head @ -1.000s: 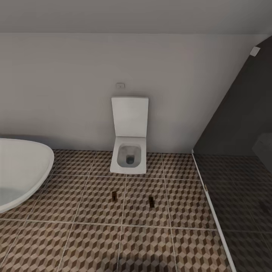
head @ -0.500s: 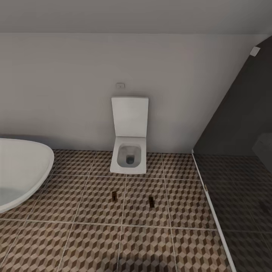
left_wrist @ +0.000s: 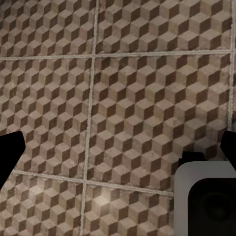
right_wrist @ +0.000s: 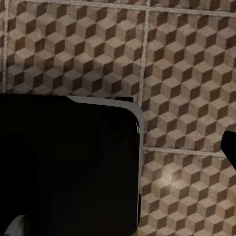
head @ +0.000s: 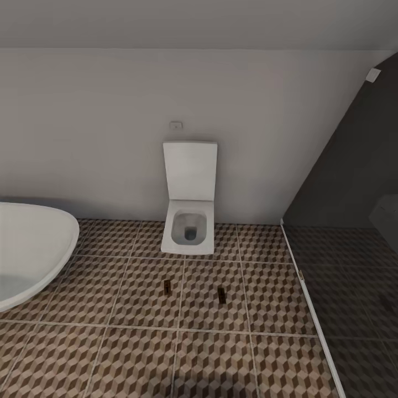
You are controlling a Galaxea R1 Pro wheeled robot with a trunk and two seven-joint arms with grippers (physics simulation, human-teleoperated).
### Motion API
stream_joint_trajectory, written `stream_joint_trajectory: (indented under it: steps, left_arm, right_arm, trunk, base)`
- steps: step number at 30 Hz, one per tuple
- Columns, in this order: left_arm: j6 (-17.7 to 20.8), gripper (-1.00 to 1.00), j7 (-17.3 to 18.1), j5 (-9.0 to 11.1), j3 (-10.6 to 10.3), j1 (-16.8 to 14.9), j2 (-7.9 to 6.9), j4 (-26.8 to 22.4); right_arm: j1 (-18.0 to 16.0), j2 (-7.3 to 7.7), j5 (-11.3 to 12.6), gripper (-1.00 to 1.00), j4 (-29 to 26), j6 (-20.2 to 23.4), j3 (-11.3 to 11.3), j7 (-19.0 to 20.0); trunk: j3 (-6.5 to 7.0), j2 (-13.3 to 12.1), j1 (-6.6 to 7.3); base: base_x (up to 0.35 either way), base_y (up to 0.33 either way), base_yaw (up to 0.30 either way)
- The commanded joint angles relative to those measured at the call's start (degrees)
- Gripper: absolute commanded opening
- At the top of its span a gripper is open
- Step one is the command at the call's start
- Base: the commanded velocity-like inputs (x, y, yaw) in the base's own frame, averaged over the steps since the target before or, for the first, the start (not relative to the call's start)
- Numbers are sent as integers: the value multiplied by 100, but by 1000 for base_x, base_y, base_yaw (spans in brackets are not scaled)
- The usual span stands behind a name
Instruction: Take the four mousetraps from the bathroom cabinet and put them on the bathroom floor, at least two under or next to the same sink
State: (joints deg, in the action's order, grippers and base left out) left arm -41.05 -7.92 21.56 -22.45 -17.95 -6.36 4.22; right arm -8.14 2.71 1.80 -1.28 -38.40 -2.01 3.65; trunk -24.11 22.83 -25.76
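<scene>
Two mousetraps (head: 167, 286) (head: 221, 294) lie flat on the bathroom floor (head: 138, 298), well apart from each other, ahead of the toilet (head: 189, 221); the white bathtub (head: 33, 249) sits off toward the left. Judging from this, the remaining traps should be fetched and set close beside the sink. Both arms hang low, wrist cameras facing tile. The left gripper (left_wrist: 118, 147) is spread wide and empty; the right gripper's state I cannot tell.
</scene>
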Motion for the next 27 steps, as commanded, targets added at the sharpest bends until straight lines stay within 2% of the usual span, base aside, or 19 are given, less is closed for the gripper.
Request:
stream_joint_trajectory:
  steps: [1,27]
  left_arm:
    - [-25,100,-25,15,-49,-7,3,18]
    - [-25,100,-25,15,-49,-7,3,18]
  right_arm:
    - [-3,2,22,100,5,-19,-17,22]
    - [-3,2,22,100,5,-19,-18,22]
  trunk:
    - [-8,9,-3]
    - [-8,9,-3]
  base:
    - [0,0,0]
    - [0,0,0]
